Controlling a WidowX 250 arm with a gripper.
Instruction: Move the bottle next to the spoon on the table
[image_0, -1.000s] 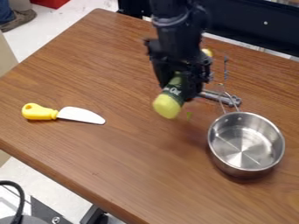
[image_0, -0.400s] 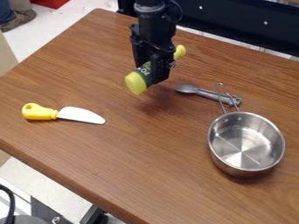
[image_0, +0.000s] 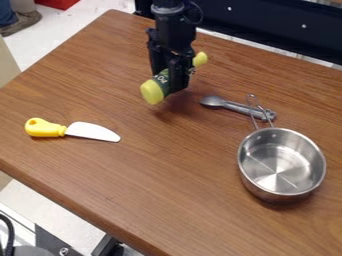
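Bottle (image_0: 160, 83) in seemingly vertical gripper (image_0: 173, 85)

From where I stand, the black arm (image_0: 175, 32) hangs in at the top, about midway across, its lower part close to upright. Beneath it, the gripper (image_0: 169, 82) points downward, its two fingers (image_0: 178, 75) side by side with a gap between them, closed in a grip.

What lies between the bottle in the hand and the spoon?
Just bare table, with a soft shadow, lies between the bottle in the hand and the spoon; the camera view shows it.
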